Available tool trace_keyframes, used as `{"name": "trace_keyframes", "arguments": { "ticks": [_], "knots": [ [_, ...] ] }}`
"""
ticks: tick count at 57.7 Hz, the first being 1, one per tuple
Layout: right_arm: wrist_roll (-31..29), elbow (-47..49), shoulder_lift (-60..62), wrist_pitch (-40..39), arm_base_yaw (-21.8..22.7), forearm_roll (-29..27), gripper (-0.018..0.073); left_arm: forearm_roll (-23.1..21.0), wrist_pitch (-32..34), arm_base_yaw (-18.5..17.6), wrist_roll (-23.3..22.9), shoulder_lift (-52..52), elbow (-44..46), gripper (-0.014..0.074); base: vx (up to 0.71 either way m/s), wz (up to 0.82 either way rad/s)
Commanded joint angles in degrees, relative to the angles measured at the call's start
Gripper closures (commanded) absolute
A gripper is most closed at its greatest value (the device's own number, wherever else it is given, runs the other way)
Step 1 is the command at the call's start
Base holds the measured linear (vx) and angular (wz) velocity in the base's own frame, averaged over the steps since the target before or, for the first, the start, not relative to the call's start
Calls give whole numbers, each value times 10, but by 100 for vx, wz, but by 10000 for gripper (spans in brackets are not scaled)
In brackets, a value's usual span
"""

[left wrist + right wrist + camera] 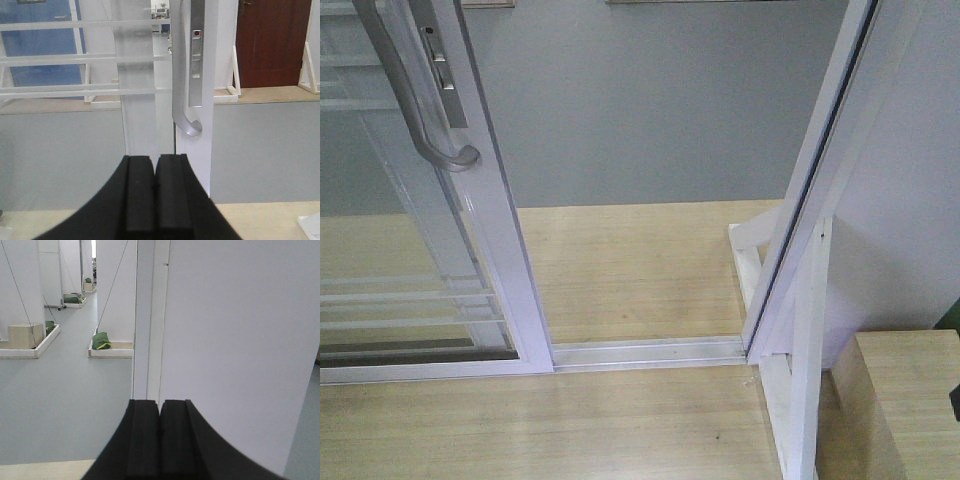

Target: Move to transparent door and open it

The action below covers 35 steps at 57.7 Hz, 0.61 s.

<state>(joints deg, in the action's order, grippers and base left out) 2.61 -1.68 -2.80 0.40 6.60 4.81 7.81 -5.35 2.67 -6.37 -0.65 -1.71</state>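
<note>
The transparent door (410,260) stands at the left of the front view, a glass panel in a white frame with thin white bars low down. Its curved grey handle (420,110) hangs near the frame's right edge. To its right the doorway gapes, with the floor track (650,352) bare. In the left wrist view the handle (181,100) and a grey lock plate (197,65) sit just ahead of my left gripper (154,161), which is shut on nothing and short of the handle. My right gripper (160,404) is shut too, facing the white jamb (150,315).
A white frame post with a brace (800,300) stands at the right of the opening, beside a white wall panel (910,200). A wooden block (905,400) sits at the lower right. Beyond the opening lie grey floor (650,110), white partitions and green bags (101,341).
</note>
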Motion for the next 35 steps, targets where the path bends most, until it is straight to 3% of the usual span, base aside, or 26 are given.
{"name": "trace_keyframes", "arguments": {
  "ticks": [1, 12, 35],
  "knots": [
    [6, -2, 42, 10, 3, -12, 568, -2, 43, 1, -4, -3, -8, 596, 0, 0],
    [6, -3, 44, 39, 2, -56, 566, -2, 43, 1, -4, -3, -8, 596, 0, 0],
    [-1, -3, 43, 34, 2, -56, 565, -2, 43, 1, -4, -3, -8, 596, 0, 0]
  ]
}}
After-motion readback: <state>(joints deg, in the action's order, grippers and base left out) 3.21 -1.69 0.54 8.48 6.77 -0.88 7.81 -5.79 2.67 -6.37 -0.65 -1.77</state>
